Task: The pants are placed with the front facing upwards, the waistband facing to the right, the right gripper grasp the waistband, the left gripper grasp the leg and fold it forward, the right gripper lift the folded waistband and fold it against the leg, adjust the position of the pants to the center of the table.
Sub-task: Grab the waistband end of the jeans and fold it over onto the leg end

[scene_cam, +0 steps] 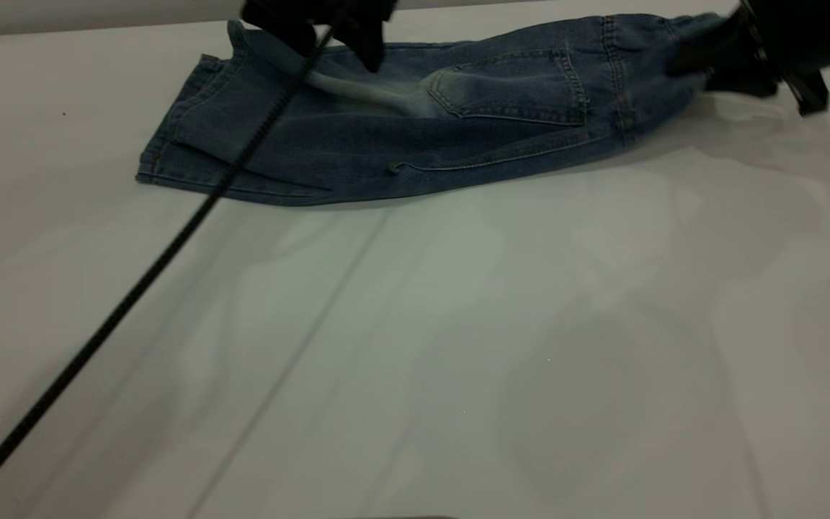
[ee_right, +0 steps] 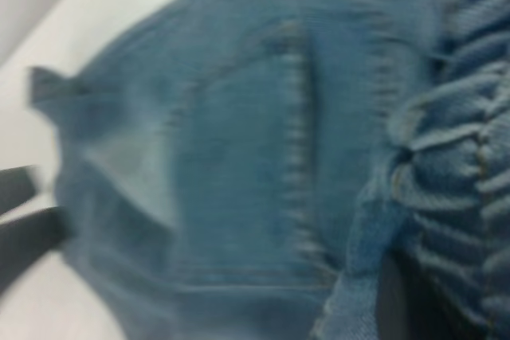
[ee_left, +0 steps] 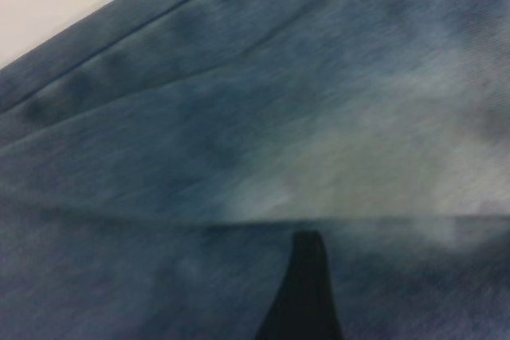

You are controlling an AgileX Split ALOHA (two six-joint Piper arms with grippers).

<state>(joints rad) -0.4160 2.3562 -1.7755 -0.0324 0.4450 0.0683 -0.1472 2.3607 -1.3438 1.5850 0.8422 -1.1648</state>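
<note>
The blue denim pants (scene_cam: 415,130) lie folded lengthwise at the far side of the white table (scene_cam: 458,324), a pocket (scene_cam: 516,83) on top and a pale patch (scene_cam: 372,90) showing. Their ruched waistband (scene_cam: 645,65) points right, and my right gripper (scene_cam: 696,61) is shut on it. In the right wrist view a dark finger (ee_right: 398,300) sits against the waistband (ee_right: 462,157). My left gripper (scene_cam: 321,43) hovers over the leg end with its fingers apart, open. One finger (ee_left: 307,292) hangs above the pants (ee_left: 239,117). A leg corner (scene_cam: 238,32) stands up beside it.
A black cable (scene_cam: 134,288) runs from the left gripper diagonally across the table to the near left corner. The near half of the table is bare white surface. The pants lie close to the table's far edge.
</note>
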